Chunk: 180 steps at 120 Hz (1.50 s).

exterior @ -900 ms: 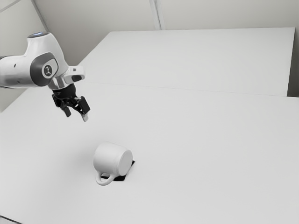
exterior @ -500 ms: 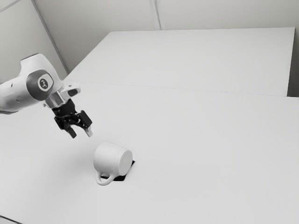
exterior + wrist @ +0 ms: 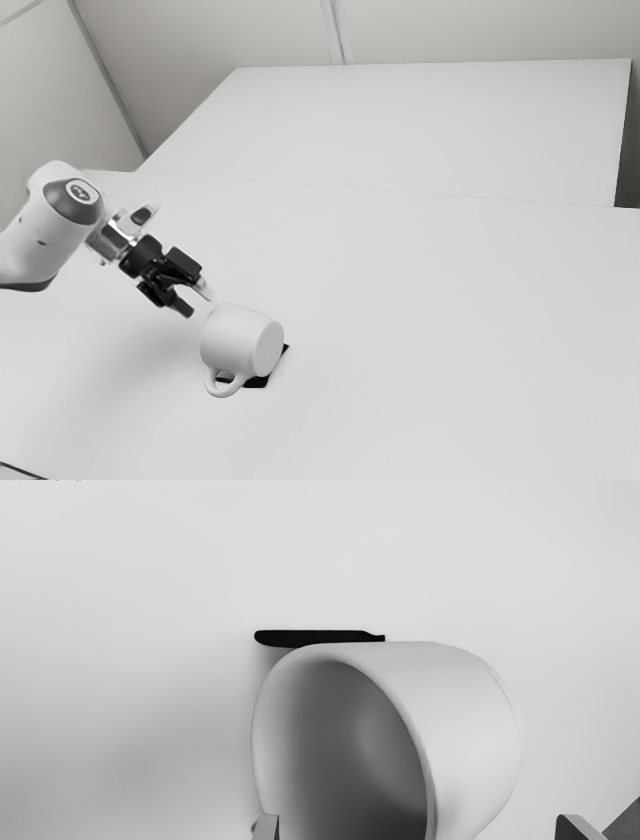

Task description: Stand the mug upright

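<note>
The white mug (image 3: 232, 340) lies on its side on the table, its base facing the exterior view's lower right and its handle toward the exterior view's bottom. My gripper (image 3: 198, 303) is tilted just off the mug's mouth end, at the exterior view's upper left of it, fingers apart. In the wrist view the mug (image 3: 470, 720) shows its hollow mouth, and the gripper (image 3: 417, 827) stands open with the fingertips spread wider than the mug's visible part between them. Whether a finger touches the rim, I cannot tell.
A flat black piece (image 3: 257, 381) lies beside and partly under the mug. The white table (image 3: 430, 320) extends around it, with a raised white panel (image 3: 420, 130) behind. A dark line crosses the exterior view's lower left corner.
My hand has come down toward the mug and tilted, moving toward the exterior view's bottom and slightly right. The mug has not moved.
</note>
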Tool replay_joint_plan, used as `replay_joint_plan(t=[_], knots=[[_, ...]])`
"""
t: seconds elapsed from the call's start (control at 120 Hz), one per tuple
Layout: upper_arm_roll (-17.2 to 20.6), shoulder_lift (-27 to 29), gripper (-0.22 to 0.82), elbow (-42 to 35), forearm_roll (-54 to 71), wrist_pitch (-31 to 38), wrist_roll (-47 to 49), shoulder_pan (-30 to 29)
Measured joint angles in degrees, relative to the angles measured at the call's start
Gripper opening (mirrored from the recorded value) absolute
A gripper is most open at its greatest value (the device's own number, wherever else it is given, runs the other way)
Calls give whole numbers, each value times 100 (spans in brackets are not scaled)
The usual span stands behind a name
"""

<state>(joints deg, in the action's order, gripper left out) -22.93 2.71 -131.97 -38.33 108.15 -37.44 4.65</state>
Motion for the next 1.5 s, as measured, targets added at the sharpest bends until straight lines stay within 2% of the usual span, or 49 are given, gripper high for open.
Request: replay_joint_plan(t=[0.433,0.725,1.0,1.1,1.2,1.367,1.5], knots=[[12,-390,60,-31,-549,-383,-1326,50],[79,-339,59,-531,-1492,-107,-1864,101],[97,-225,28,-549,-1733,9,-2173,245],[97,-199,10,-551,-1801,1,-2260,288],[111,-173,-1,-565,-1964,-20,-2340,297],[120,-158,-11,-617,-2229,-30,-2445,291],[151,-54,-14,-658,-2572,-7,-2519,222]])
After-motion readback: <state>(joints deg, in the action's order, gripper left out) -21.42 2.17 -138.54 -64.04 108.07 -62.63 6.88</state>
